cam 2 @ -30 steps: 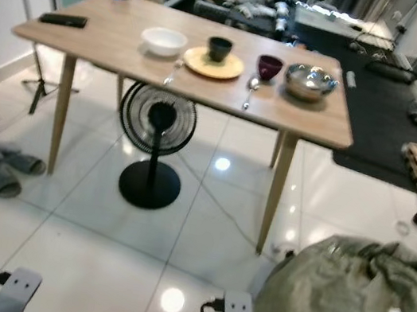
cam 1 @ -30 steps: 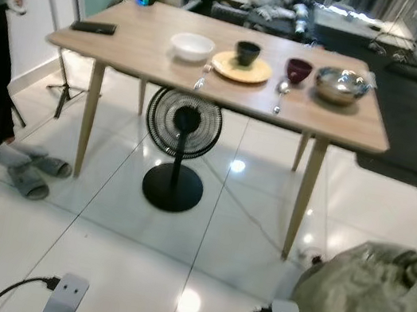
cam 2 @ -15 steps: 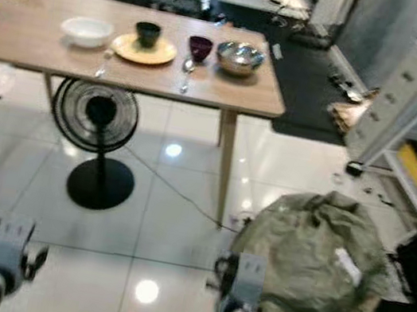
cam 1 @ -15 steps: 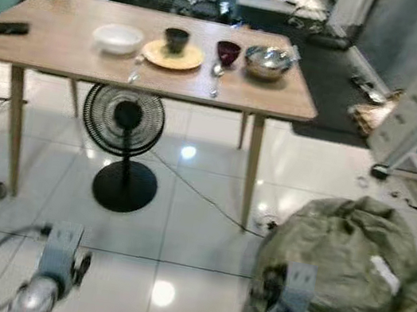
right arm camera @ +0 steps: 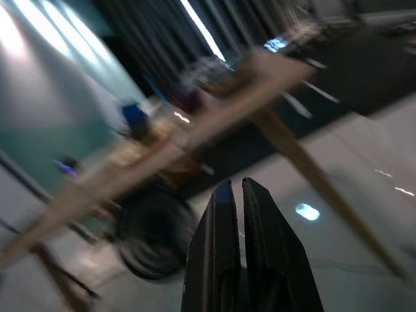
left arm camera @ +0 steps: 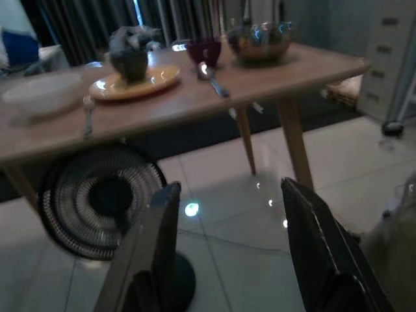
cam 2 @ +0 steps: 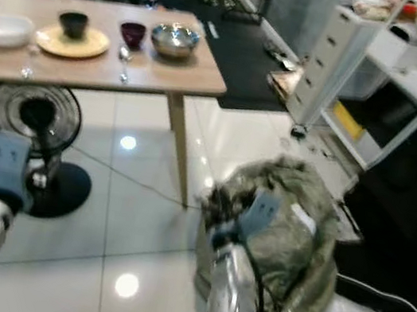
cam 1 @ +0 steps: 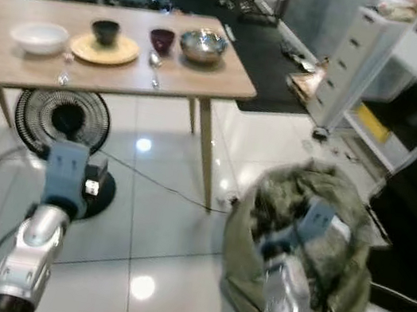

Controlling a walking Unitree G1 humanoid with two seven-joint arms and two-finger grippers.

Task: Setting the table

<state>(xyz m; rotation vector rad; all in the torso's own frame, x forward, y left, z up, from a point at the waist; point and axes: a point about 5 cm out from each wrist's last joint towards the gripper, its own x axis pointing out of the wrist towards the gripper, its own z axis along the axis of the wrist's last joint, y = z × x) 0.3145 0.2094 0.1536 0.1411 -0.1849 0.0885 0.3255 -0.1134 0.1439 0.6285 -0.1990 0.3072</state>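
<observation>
Since half a second ago the camera has swung right — both arms now reach up into the picture.

Head views: the table (cam 1: 205,83) carries a white bowl (cam 1: 39,36), a yellow plate (cam 1: 103,49) with a dark cup (cam 1: 105,29), a maroon cup (cam 1: 162,38), a steel bowl (cam 1: 202,44) and two pieces of cutlery. A fan (cam 1: 61,118) stands underneath, a green bag (cam 1: 341,228) on the floor. No writing is legible.

Left wrist view: the left gripper (left arm camera: 227,253) is spread wide, empty.

Right wrist view, blurred: the right gripper (right arm camera: 237,253) is closed, empty.
</observation>
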